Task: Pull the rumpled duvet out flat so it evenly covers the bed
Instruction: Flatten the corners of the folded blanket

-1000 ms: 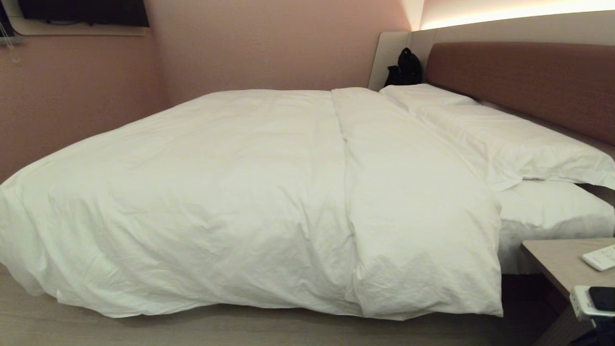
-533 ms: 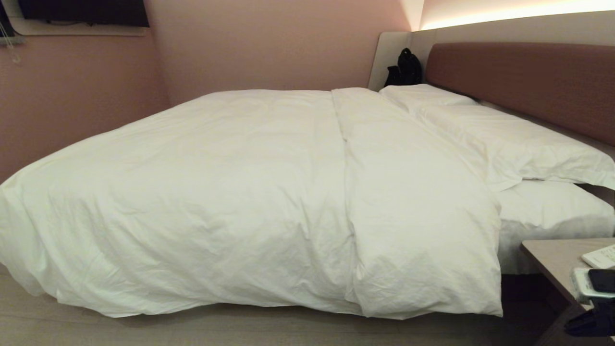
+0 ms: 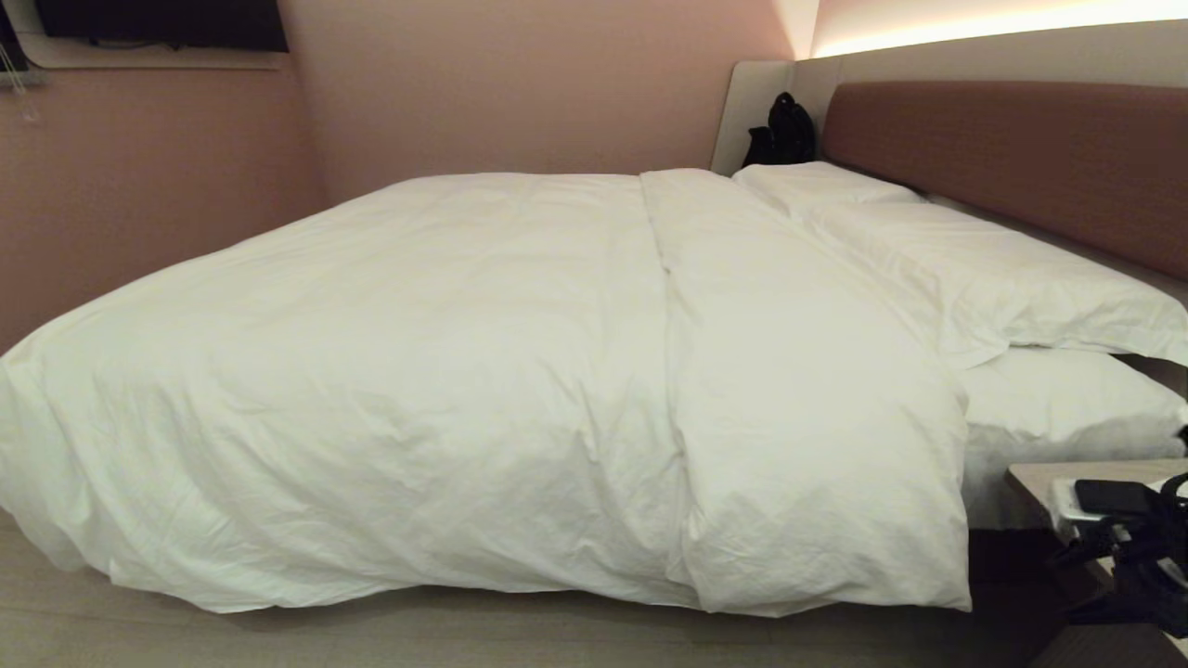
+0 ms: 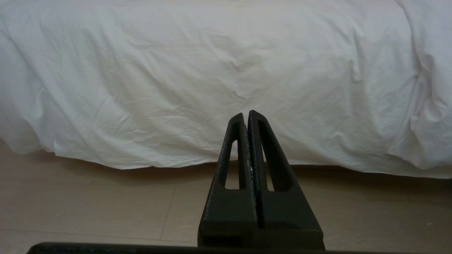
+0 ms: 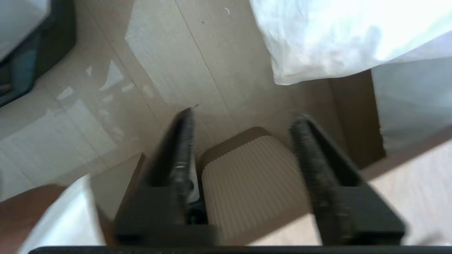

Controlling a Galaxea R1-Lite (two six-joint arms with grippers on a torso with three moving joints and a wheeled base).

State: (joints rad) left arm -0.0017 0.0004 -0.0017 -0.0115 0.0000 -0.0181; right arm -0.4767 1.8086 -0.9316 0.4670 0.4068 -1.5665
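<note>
The white puffy duvet (image 3: 464, 371) lies spread over the bed (image 3: 1021, 158) and hangs down its near side almost to the floor. A lengthwise fold runs across it. My left gripper (image 4: 246, 113) is shut with nothing in it, low above the floor, pointing at the duvet's hanging side (image 4: 212, 70). My right gripper (image 5: 243, 116) is open and empty. It points down at the floor beside the duvet's near corner (image 5: 335, 35). The right arm (image 3: 1128, 547) shows at the lower right of the head view, by the nightstand.
Two white pillows (image 3: 1002, 269) lie along the headboard, with bare mattress sheet (image 3: 1058, 408) beside the duvet. A wooden nightstand (image 3: 1030, 478) stands at the bed's near right corner. A ribbed beige object (image 5: 254, 176) sits below the right gripper. A black bag (image 3: 784, 130) rests in the far corner.
The right arm has moved left from the lower right corner over the nightstand, hiding the white remote there. The duvet has not moved.
</note>
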